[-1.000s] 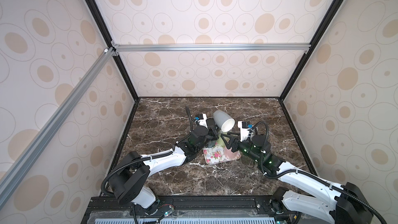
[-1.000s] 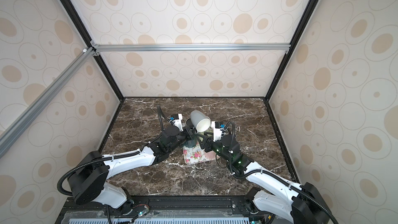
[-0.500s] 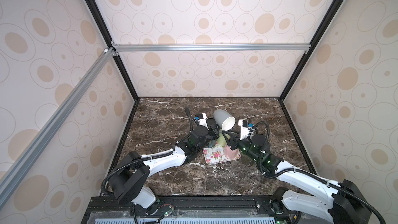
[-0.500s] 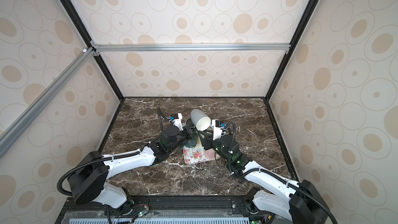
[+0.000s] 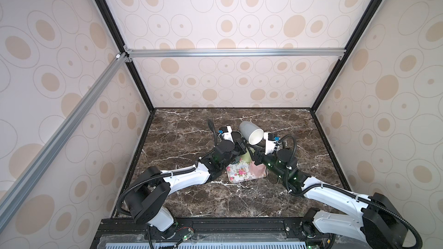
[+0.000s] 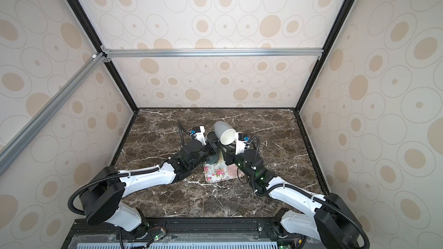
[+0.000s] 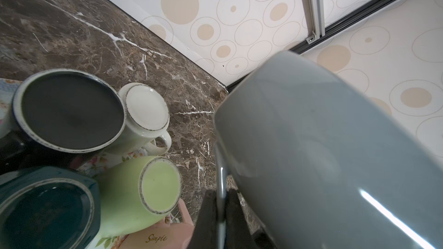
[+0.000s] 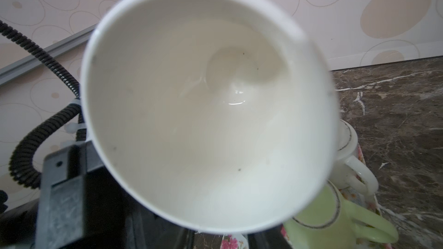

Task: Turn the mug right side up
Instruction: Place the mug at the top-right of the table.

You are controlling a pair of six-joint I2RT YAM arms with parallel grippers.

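Top views: grey mug (image 5: pixel 249 132) up in air beyond far side of floral tray (image 5: pixel 239 177). Tilted, base toward back wall, mouth aimed down at right arm (image 5: pixel 282 161).

Left wrist: left jaws pinched tight on handle (image 7: pixel 221 178), mug body (image 7: pixel 335 154) right alongside.

Right wrist: mug mouth (image 8: pixel 206 106) fills view, dead ahead, tray just below. Right jaws hidden, can't tell gap.

Versus second ago: mug spot and tilt look same, right arm barely nudged.

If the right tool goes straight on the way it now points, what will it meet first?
Most likely the grey mug, whose white open mouth fills the right wrist view; depth is unclear.
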